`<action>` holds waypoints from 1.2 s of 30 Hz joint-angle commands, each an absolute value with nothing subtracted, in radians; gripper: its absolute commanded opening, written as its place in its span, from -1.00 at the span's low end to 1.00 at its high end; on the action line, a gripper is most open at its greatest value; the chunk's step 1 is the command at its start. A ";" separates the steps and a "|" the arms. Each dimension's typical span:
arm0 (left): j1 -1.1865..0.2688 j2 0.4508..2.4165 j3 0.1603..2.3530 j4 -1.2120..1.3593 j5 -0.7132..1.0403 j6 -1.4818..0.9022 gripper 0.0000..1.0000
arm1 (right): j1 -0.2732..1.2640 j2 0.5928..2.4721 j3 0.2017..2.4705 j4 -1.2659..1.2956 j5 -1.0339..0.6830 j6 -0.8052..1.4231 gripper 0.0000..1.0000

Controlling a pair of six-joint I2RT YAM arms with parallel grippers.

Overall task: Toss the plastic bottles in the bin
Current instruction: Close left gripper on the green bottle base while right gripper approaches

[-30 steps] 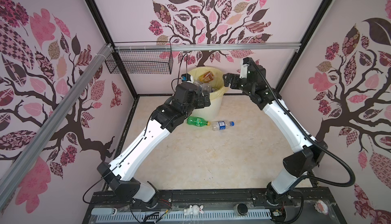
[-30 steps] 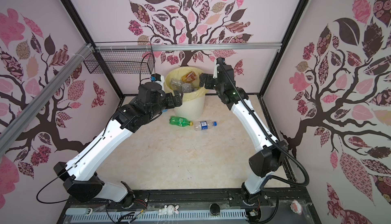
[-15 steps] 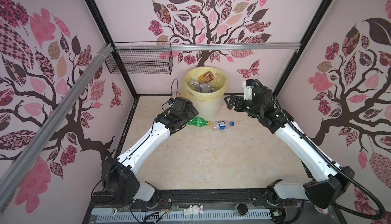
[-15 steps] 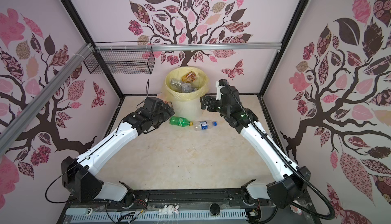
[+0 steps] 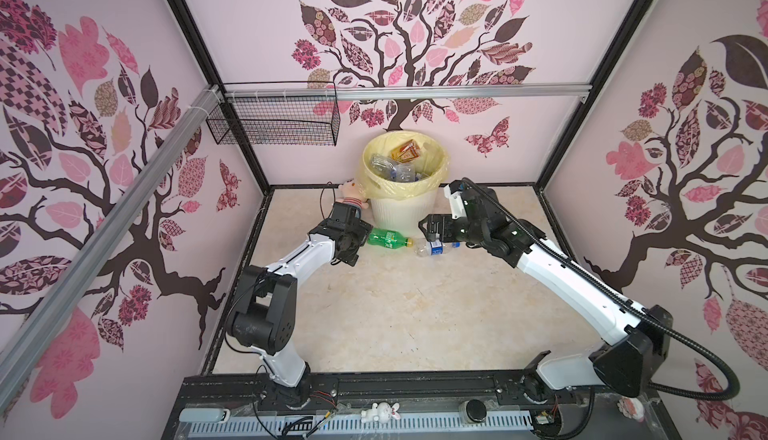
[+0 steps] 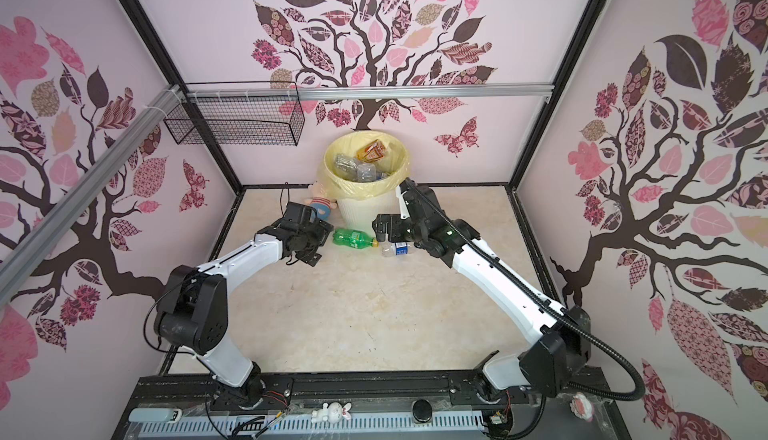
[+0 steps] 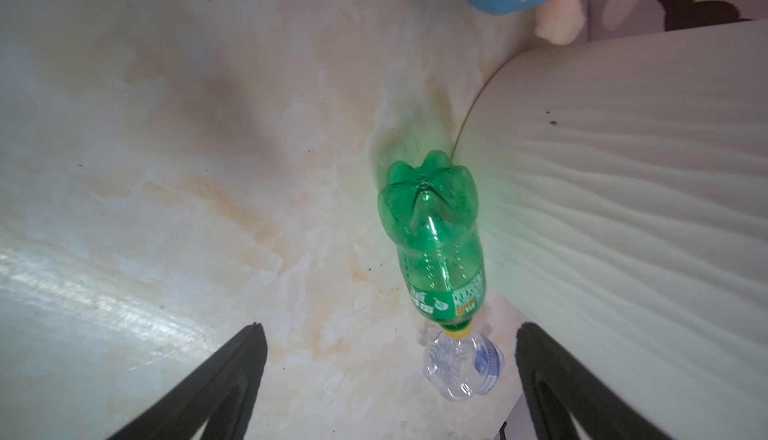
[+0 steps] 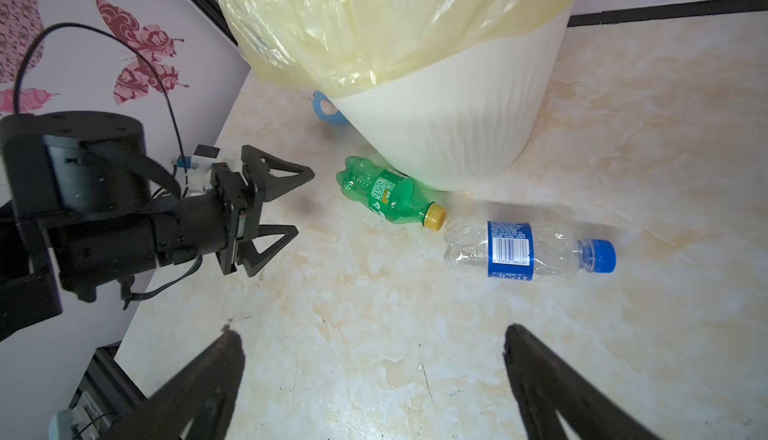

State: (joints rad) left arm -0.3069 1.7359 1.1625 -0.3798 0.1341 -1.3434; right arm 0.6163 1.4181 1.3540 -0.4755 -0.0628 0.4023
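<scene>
Right wrist view shows left gripper [image 8: 304, 202] spread, empty, near green bottle [image 8: 386, 196]; right gripper [image 8: 372, 332] likewise; only top views clearly show inside the bin [image 5: 399, 213].

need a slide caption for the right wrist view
Open left gripper faces a green bottle lying at the foot of the bin, a clear blue-capped bottle lying next to it.

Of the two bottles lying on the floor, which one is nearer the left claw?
The green bottle with the yellow cap; its base faces the left claw, while the clear bottle lies beyond its cap.
</scene>
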 commanded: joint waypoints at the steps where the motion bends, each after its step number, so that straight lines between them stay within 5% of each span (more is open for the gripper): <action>1: -0.301 1.802 1.212 -0.307 0.210 -1.360 0.94 | 0.644 1.457 1.353 -0.488 -0.048 0.400 0.99; 19: -0.282 1.935 1.221 -0.130 0.276 -1.452 0.88 | 0.667 1.375 1.218 -0.472 -0.017 0.436 0.99; 36: -0.281 2.054 1.248 -0.070 0.338 -1.437 0.49 | 0.666 1.390 1.241 -0.475 0.015 0.444 0.99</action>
State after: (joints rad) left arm -0.2863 2.0315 1.2686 -0.0883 0.3283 -1.4445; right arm 0.6609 1.4189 1.2240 -0.4679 -0.0109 0.4309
